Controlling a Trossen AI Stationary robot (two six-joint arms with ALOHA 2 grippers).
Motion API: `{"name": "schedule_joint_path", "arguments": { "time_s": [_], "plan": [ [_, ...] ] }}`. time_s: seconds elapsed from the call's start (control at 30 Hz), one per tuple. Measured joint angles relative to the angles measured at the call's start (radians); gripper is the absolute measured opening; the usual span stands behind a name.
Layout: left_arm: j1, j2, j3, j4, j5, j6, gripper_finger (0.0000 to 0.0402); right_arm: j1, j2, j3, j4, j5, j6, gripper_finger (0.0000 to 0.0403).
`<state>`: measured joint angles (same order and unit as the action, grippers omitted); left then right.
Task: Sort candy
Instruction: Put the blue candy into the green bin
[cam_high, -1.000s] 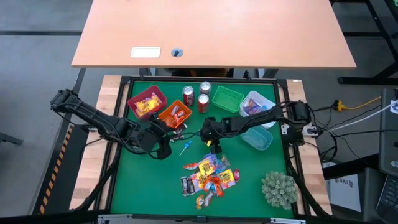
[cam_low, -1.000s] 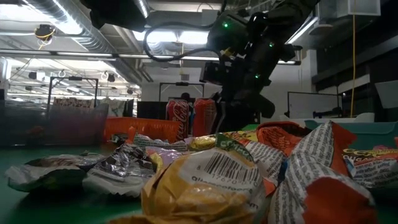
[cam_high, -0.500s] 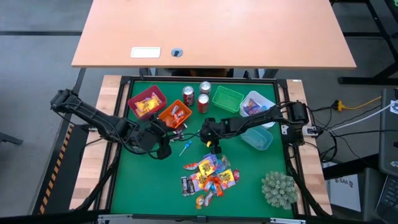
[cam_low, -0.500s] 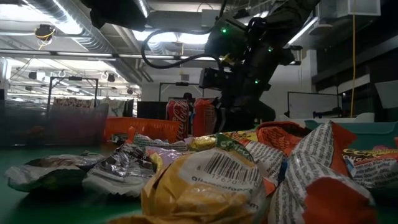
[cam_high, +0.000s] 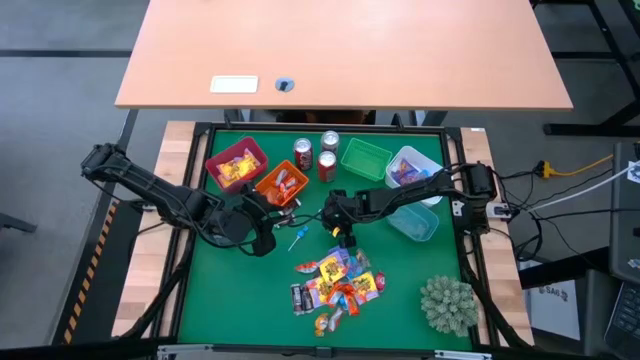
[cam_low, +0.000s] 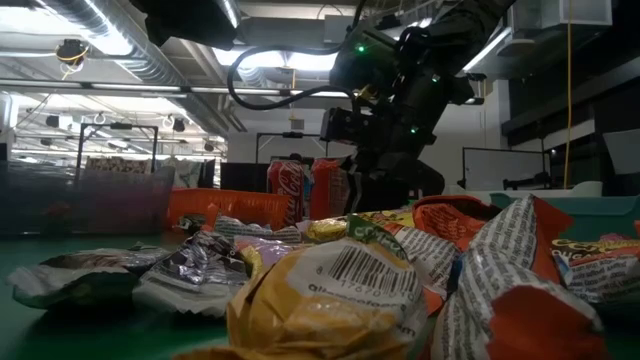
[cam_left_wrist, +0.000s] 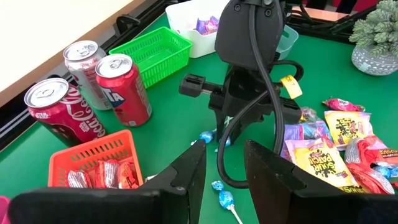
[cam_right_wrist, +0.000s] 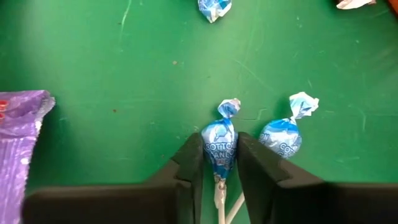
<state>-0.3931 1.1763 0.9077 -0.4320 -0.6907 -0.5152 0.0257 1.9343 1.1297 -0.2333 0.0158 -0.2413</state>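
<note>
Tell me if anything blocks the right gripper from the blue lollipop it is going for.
Nothing visible does. The right gripper already has its fingers on either side of the blue-wrapped lollipop; a second blue lollipop lies just beside, outside the fingers.

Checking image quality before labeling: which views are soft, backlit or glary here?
Low view: the nearest candy pile is blurred, the right arm backlit and dark against bright ceiling lights. High view: evenly lit, no glare. Right wrist view: sharp on the blue lollipop between the right claw fingers. Left wrist view: evenly lit, soda cans crisp, left claw soft.
</note>
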Motion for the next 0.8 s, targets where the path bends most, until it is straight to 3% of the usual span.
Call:
{"name": "schedule_joint_path", "arguments": {
  "time_s": [0.13, 0.27, 0.5, 0.8],
  "plan": [
    [0.000, 0.000, 0.000, 0.000, 0.000, 0.000, 0.0103, 0.000, -0.010, 0.000, -0.010, 0.000, 0.000, 0.0060],
    [0.000, 0.000, 0.000, -0.001, 0.000, 0.000, 0.0103, 0.000, -0.044, 0.002, -0.057, 0.000, 0.000, 0.0082],
    [0.000, 0.000, 0.000, 0.000, 0.000, -0.001, 0.0103, 0.000, -0.130, 0.119, -0.336, 0.014, -0.002, 0.0088],
    [0.000, 0.000, 0.000, 0.007, 0.000, -0.002, 0.0103, -0.027, -0.225, 0.263, -0.584, 0.282, -0.181, 0.0084]
  ]
}}
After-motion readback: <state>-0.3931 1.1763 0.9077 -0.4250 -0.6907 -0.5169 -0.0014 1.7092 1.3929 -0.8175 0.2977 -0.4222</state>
